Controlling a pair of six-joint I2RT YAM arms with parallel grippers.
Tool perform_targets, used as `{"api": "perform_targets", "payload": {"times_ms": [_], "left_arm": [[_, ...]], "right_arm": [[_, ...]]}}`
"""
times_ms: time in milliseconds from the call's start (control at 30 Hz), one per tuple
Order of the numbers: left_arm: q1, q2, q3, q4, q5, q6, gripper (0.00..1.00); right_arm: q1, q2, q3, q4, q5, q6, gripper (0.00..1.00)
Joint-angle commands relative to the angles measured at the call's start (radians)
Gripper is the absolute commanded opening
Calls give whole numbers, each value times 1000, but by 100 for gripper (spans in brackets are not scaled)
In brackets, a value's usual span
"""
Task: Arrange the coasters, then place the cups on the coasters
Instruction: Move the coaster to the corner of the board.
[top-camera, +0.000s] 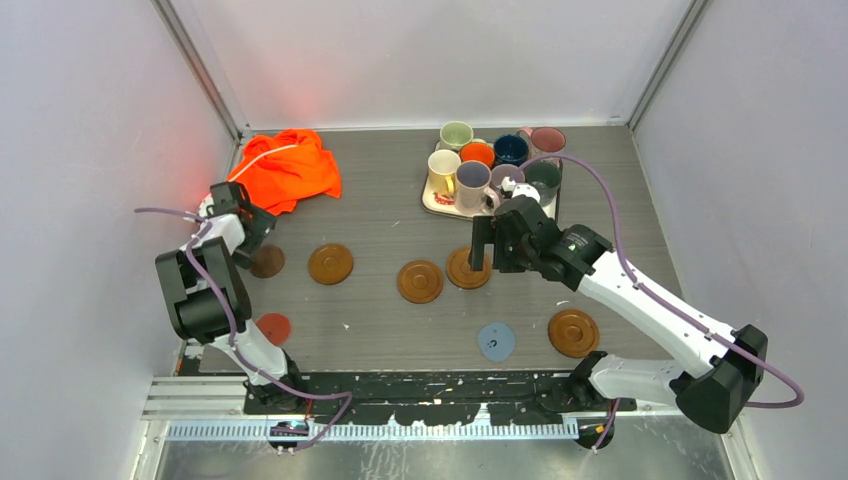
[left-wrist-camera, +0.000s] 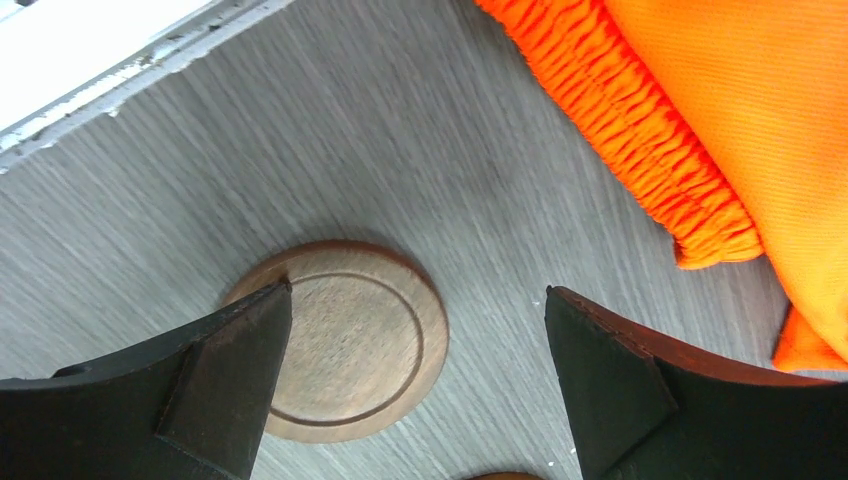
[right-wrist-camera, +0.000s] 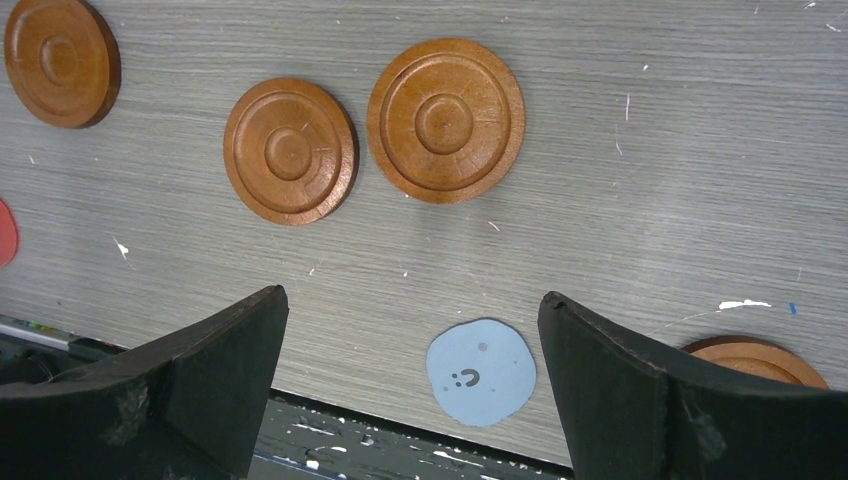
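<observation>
- Coasters: seven flat discs lie singly on the grey table. None is stacked and none bears a cup.
- Brown wood discs with concentric rings, four in all: three form a loose row across the middle of the table, and the two right-hand ones lie just beside each other. The fourth sits apart at the near right.
- Dark brown coaster: at the left end of that row, near the hem of the orange cloth but not touching it.
- Red coaster: near left, close beside my left arm.
- Light-blue coaster: close to the near edge, between the middle row and the fourth wood disc. Its outline is irregular and it carries a small face mark.
- Cups: clustered upright at the white tray, far centre-right and well apart from every coaster. Cream, pale green, orange, navy, pink, lilac-grey and dark ones are distinguishable. I cannot tell whether the farthest ones stand on the tray.
- My left gripper: fingers spread wide and holding nothing. My left finger presses on the dark brown disc, which it partly covers.
- My right gripper: fingers spread wide and empty. It hangs above the table at the right end of the middle row, with the light-blue coaster in view between its fingers.
</observation>
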Motion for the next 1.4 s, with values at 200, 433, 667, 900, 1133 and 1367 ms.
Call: {"api": "perform_targets", "payload": {"times_ms": [200,433,667,900,1133,1367], "left_arm": [[64,-6,41,-140,-85,55,100],[94,-21,69,-169,-96,78,100],[77,-63,95,-157,-12,112,100],[-81,-131,110,-180,19,121,100],[-315,-136,59,-131,30,67,100],[-477,-91,45,-87,39,24,100]], "right_arm": [[5,6,37,20,-22,-21,100],[4,8,31,23,-24,-18,100],[4,9,38,18,-22,-16,100],[6,9,47,8,18,-21,100],[5,5,51,-7,54,-8,100],[5,-4,35,-18,75,5,100]]}}
